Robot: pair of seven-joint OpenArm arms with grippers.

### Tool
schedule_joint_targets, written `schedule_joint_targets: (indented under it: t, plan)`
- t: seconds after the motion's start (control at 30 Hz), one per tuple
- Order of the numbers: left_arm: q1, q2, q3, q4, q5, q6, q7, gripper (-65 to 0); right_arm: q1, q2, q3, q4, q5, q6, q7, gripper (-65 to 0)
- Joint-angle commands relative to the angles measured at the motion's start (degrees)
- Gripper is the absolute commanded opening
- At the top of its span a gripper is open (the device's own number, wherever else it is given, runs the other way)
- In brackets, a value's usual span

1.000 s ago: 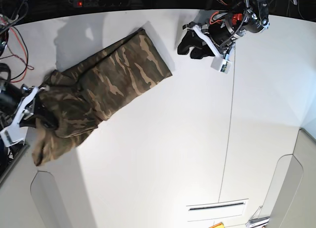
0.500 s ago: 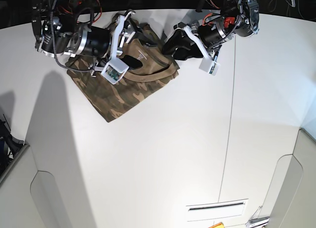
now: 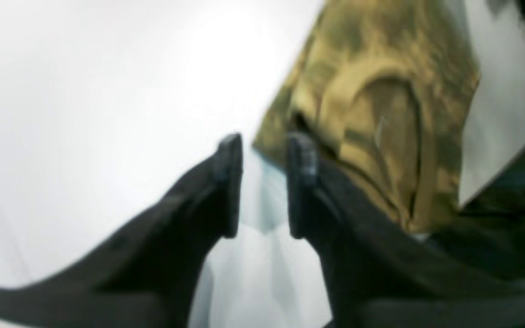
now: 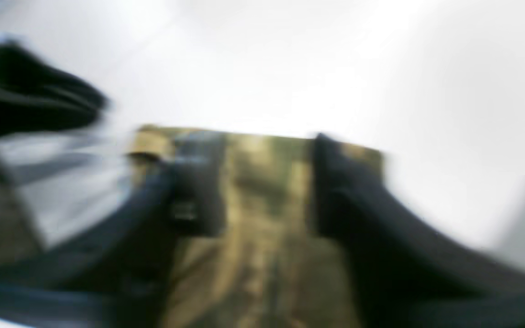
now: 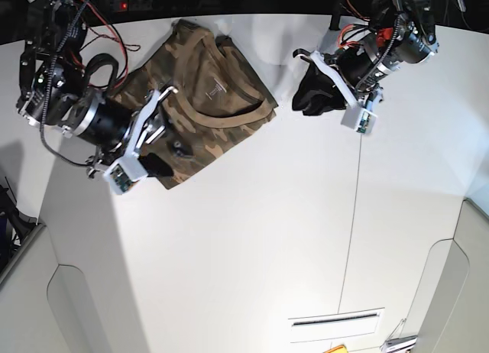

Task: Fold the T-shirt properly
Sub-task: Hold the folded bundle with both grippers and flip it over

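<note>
The camouflage T-shirt (image 5: 200, 131) lies folded into a compact packet at the back left of the white table, collar and white neck print facing up. My right gripper (image 5: 162, 163) is open and hovers over the packet's front-left edge; in the blurred right wrist view its gripper (image 4: 265, 146) straddles the T-shirt (image 4: 262, 218) without closing on it. My left gripper (image 5: 308, 99) is to the right of the shirt, apart from it. In the left wrist view the gripper (image 3: 265, 146) stands slightly open and empty, with the T-shirt (image 3: 372, 114) just beyond its tip.
A power strip (image 5: 145, 1) and loose cables run along the table's back edge. A seam (image 5: 357, 208) crosses the table on the right. A slot (image 5: 336, 320) lies at the front right. Grey panels (image 5: 76, 315) flank the front corners.
My right gripper has moved from the back of the shirt to its front-left edge. My left gripper has drawn away to the right. The shirt's collar now lies uncovered.
</note>
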Motion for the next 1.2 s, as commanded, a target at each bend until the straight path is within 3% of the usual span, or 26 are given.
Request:
schedule_joint_targets:
  t: [0.0,0.03,0.1,0.17,0.4,0.53,0.67,0.9,1.17]
  plan:
    - [0.52,-0.37,0.00,2.56,-3.08,-2.27,-0.57,-49.1,1.05,0.33,1.66,0.90,0.48,-0.44,1.33,-57.1]
    - [1.03,-0.68,0.02,3.72,-5.60,-3.51,0.07,-49.1,1.22,0.33,3.13,0.90,0.24,-0.63,1.40,-65.0]
    - [2.05,-0.76,0.63,4.48,-11.65,-3.51,1.77,-49.1,1.20,0.33,5.62,0.87,0.22,-0.66,2.32,-65.0]
    - [2.78,-0.76,2.60,4.44,-13.20,-3.51,2.89,-49.1,1.22,0.33,6.82,0.57,0.13,-0.63,3.76,-65.0]
    - [2.86,-0.74,15.65,3.04,-3.04,-3.51,-0.94,-49.2,5.81,0.28,5.68,-9.46,-0.76,-0.63,7.54,-65.0]
    - [2.78,-0.76,21.62,-3.10,3.61,-3.51,-6.05,-49.2,11.54,0.28,3.04,-20.20,-0.79,-0.57,8.68,-65.0]
    - [-0.28,-0.76,24.50,-11.23,5.51,-1.22,-7.52,-49.1,17.27,0.28,-2.86,-31.74,-0.83,0.94,8.72,-65.0]
    - [-6.12,-0.79,23.39,-20.90,6.47,-1.22,-3.54,-49.1,23.54,0.31,-15.89,-46.75,-6.71,0.90,10.58,-65.0]
    - [-12.98,-0.79,11.54,-21.84,8.37,-1.22,-2.38,-49.1,22.91,2.51,-16.61,-47.17,-7.61,0.85,9.33,-65.0]
